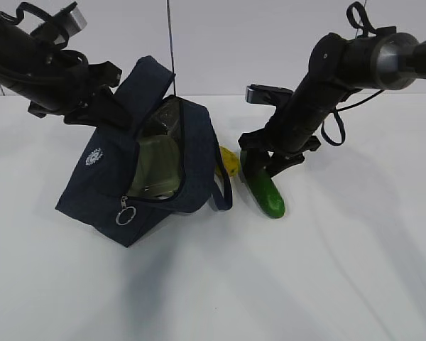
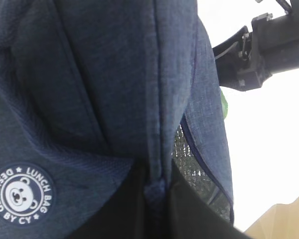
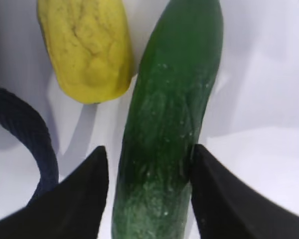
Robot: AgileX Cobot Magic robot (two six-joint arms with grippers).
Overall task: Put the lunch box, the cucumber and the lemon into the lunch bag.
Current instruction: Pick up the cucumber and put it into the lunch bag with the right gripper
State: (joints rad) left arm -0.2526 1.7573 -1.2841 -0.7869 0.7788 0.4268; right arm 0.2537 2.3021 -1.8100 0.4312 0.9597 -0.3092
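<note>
The navy lunch bag (image 1: 99, 192) lies tipped on the table with its mouth open toward me. The lunch box (image 1: 156, 167), with its pale green lid, sits inside it. My left gripper (image 1: 124, 121) is shut on a fold of the bag's upper edge, and the left wrist view shows its jaws (image 2: 157, 199) pinching the fabric (image 2: 89, 74). The yellow lemon (image 1: 228, 161) lies just right of the bag. The dark green cucumber (image 1: 265, 192) lies on the table beside the lemon. My right gripper (image 3: 149, 148) is open and straddles the cucumber (image 3: 174, 99). Its right finger touches the cucumber; a small gap shows on the left. The lemon (image 3: 84, 47) lies just beyond.
A navy loop handle (image 1: 224, 188) hangs from the bag next to the lemon, and it also shows in the right wrist view (image 3: 30, 134). The silver ring pull (image 1: 126, 213) hangs at the bag's front. The white table (image 1: 326, 284) stretches to the front and right.
</note>
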